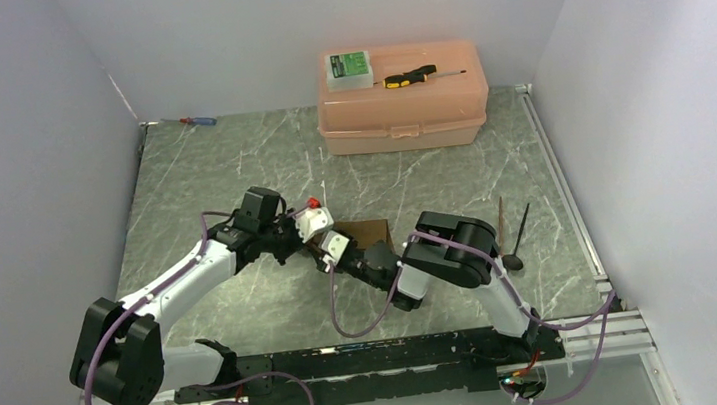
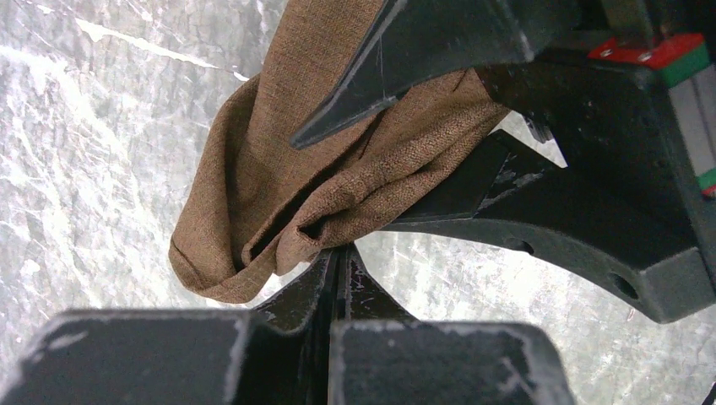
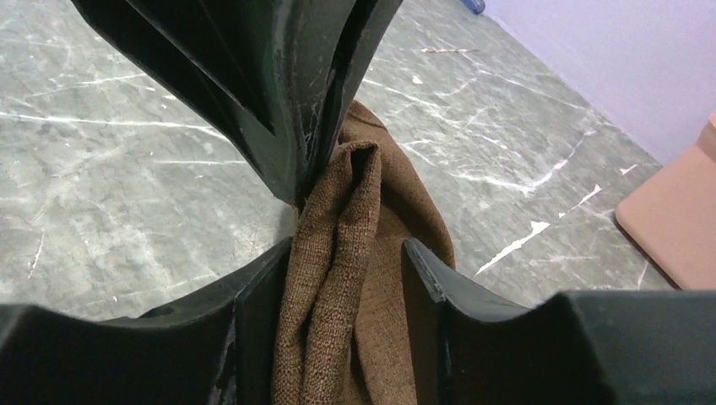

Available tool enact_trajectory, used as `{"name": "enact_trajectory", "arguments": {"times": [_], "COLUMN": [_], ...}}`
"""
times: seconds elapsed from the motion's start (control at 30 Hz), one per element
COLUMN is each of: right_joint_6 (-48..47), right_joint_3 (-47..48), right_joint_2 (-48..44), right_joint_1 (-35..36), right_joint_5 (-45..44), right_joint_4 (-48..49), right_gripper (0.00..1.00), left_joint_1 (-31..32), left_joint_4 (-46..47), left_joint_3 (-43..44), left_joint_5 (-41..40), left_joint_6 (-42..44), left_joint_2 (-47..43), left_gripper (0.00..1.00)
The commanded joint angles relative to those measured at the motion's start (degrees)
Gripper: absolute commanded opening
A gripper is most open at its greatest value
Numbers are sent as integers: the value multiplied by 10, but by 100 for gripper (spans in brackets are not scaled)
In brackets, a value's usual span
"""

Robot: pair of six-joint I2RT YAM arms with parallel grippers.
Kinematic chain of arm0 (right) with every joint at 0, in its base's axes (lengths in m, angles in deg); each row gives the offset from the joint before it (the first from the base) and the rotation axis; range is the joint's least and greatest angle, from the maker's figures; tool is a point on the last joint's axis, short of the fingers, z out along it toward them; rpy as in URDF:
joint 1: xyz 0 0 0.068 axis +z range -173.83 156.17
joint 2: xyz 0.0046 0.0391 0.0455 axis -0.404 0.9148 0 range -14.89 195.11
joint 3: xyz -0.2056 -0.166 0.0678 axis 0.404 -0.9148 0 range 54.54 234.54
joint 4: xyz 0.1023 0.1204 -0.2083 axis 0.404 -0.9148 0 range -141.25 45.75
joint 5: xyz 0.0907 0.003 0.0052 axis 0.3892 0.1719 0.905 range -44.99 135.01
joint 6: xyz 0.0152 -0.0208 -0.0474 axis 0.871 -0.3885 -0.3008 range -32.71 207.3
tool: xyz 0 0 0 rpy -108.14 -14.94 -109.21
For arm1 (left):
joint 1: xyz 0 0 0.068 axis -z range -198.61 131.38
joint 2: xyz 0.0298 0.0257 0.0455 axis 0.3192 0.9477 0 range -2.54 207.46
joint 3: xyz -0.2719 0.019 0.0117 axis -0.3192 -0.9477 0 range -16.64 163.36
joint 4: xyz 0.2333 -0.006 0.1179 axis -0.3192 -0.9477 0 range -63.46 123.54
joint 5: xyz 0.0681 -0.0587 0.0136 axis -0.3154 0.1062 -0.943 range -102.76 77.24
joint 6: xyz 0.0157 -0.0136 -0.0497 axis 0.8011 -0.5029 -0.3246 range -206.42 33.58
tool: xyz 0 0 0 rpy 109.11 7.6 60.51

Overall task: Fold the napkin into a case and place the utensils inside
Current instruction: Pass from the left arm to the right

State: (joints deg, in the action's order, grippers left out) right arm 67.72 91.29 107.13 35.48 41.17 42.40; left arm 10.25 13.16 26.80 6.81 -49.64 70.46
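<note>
The limp napkin (image 2: 253, 186), probably best pinched by an edge, bunches in the clamped left gripper (image 2: 338, 261); the right gripper (image 3: 348, 246) straddles it, grip unclear.

Before us: plain dark-brown napkin (image 2: 253, 169), grey white-veined marble tabletop (image 1: 230, 166), pale pink box (image 1: 404, 119), yellow-and-black screwdriver (image 1: 409, 78).

One high view, two close wrist views.
From high behind the near edge of the table (image 1: 230, 166), down over all of it; from each wrist, very near, facing one another across the bunched napkin (image 2: 279, 194), common to all three.
</note>
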Motion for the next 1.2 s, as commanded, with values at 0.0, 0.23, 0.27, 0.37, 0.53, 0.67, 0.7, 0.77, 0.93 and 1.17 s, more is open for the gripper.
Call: {"name": "enact_trajectory", "arguments": {"times": [0.0, 0.23, 0.27, 0.37, 0.53, 0.67, 0.7, 0.77, 0.93, 1.17], "right_joint_6": [31, 48, 50, 52, 55, 65, 67, 74, 97, 114], "right_joint_3": [22, 23, 23, 24, 20, 16, 15, 13, 9, -3], "right_joint_2": [-10, -9, -8, -5, 1, 0, -1, -2, -1, -6], "right_joint_1": [0, 0, 0, 0, -1, -3, -4, -5, -9, -14], "right_joint_5": [-7, 0, 0, -2, 8, 18, 20, 24, 36, 60], "right_joint_4": [116, 116, 117, 116, 117, 117, 117, 117, 117, 116], "right_gripper": [50, 53, 50, 38, 20, 15, 15, 15, 17, 19], "left_joint_1": [4, 4, 4, 4, -13, -32, -39, -50, -55, -57], "left_joint_4": [-8, 2, 1, -9, -49, -81, -85, -76, -12, 123], "left_joint_3": [15, 11, 11, 15, 18, 20, 17, 2, -55, -99], "left_joint_5": [0, -4, -6, -19, -17, -2, 4, 12, 55, 44], "left_joint_6": [-1, -8, -9, -15, -24, -13, -4, 21, 103, 181], "left_joint_2": [-6, -5, -6, -11, -42, -75, -81, -95, -111, -81], "left_gripper": [3, 12, 14, 22, 35, 44, 46, 51, 56, 58]}}
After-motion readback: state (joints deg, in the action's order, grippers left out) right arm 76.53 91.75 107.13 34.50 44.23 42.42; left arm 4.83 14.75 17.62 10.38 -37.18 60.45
